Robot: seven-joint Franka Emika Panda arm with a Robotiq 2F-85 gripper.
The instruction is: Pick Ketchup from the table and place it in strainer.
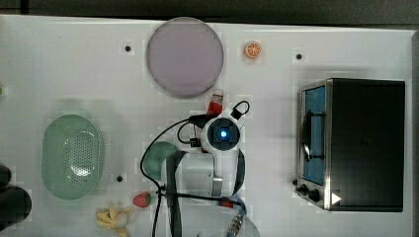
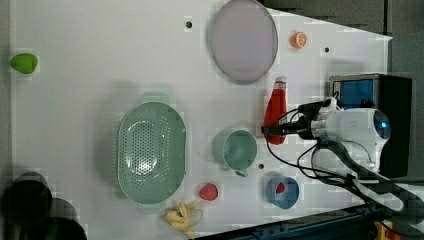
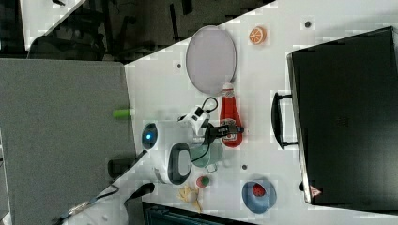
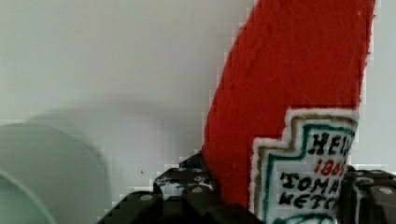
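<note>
Between the hand's [image 4: 275, 196] fingers, the Ketchup [image 2: 275, 111] lies gripped, cap toward the plate [image 2: 243, 40].

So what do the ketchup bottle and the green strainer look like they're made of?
The Ketchup looks like soft fabric, probably felt or plush: its red surface is matte and fuzzy, and the label looks stitched on. The strainer looks like moulded plastic, pale mint with a slight sheen and rows of small holes in its bottom.

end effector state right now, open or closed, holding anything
End effector: fingers on either side of the ketchup, which lies on the table; the gripper is shut on it.
</note>
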